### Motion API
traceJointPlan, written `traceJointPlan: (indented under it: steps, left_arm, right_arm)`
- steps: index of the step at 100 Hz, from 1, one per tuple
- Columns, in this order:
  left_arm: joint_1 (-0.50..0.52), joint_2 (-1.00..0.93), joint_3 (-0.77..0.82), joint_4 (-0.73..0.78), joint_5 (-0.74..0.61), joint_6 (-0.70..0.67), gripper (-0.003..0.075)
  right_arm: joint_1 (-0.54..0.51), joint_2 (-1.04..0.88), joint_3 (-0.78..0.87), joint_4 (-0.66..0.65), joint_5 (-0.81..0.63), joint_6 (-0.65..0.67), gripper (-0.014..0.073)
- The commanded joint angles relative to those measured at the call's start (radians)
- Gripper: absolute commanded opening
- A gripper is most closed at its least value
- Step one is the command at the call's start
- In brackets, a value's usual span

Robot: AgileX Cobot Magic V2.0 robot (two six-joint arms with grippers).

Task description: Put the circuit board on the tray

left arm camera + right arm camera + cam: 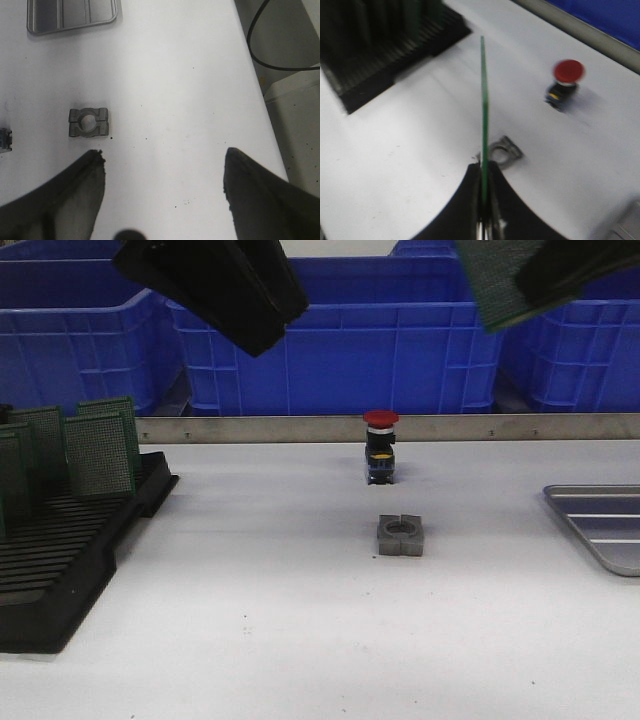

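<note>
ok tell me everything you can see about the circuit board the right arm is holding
The circuit board is a thin green panel, seen edge-on in the right wrist view. The right gripper is shut on its lower edge, and nothing else touches it. In the front view it hangs tilted high above the table, its face covered in a fine grid of dots. It is not yet over the tray, which lies empty at the table's right.

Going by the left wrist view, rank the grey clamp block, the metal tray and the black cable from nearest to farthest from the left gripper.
1. Grey clamp block: on the white table, just ahead of one finger of the left gripper.
2. Black cable: off the table's edge, beyond the other finger.
3. Metal tray: at the table's far end.
</note>
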Motion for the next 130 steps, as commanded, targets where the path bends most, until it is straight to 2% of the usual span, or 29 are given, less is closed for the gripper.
traceJointPlan:
  steps: [1, 17, 36, 61, 89, 98, 109, 125, 130]
  left_arm:
    - [-0.01, -0.05, -0.033, -0.059, 0.043, -0.013, 0.0441]
    - [-0.01, -0.05, -0.033, -0.06, 0.043, -0.013, 0.0417]
    - [-0.01, -0.05, -0.033, -0.06, 0.043, -0.013, 0.0417]
    - [-0.01, -0.05, -0.033, -0.06, 0.043, -0.013, 0.0417]
    - [-0.01, -0.05, -0.033, -0.06, 0.043, -0.013, 0.04]
    - [-0.01, -0.05, -0.033, -0.06, 0.043, -0.013, 0.0388]
    - [-0.01, -0.05, -0.033, -0.06, 0.043, -0.013, 0.0387]
    - [-0.01, -0.05, -0.033, -0.06, 0.043, -0.013, 0.0387]
    - [-0.01, -0.05, -0.033, -0.06, 0.043, -0.013, 0.0388]
  right_arm:
    - [-0.107, -0.004, -0.031, 0.041, -0.003, 0.048, -0.0069]
    - [-0.249, 0.122, -0.031, 0.042, -0.012, 0.203, -0.0069]
    - [-0.313, 0.314, -0.031, 0.043, 0.0, 0.34, -0.0069]
    - [-0.314, 0.488, -0.033, 0.112, 0.06, 0.355, -0.0069]
    - [-0.314, 0.543, -0.053, 0.119, 0.075, 0.357, -0.005]
    - [-0.314, 0.543, -0.053, 0.119, 0.059, 0.357, 0.002]
    - [-0.314, 0.543, -0.053, 0.119, 0.051, 0.357, 0.0155]
    - [-0.314, 0.542, -0.053, 0.119, 0.036, 0.363, 0.0435]
    - [-0.314, 0.538, -0.053, 0.119, 0.029, 0.363, 0.0496]
